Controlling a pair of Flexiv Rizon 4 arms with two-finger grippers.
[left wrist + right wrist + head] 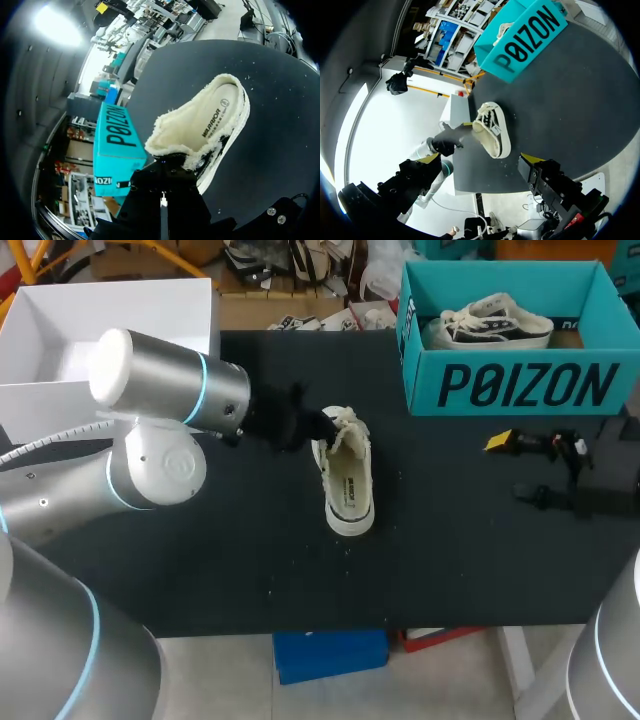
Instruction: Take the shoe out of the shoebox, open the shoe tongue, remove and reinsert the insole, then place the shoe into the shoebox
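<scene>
The teal shoebox (520, 385) stands at the table's (230, 560) far right with one sneaker (490, 322) inside. The shoe (347, 480) sits sole-down mid-table. My left tool (318, 430) is at its fleecy rim, though I cannot tell if it grips. My right tool (480, 159) is spread wide, holding nothing.

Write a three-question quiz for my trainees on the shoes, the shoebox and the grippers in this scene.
1. True or false: the shoe out on the table lies tipped on its side.
2. What is inside the teal shoebox? A) nothing B) a second shoe C) a loose insole alone
3. Fill the gap: the right gripper is ____ and holds nothing.

Key: 1 false, it stands on its sole with the opening facing up; 2 B; 3 open.
</scene>
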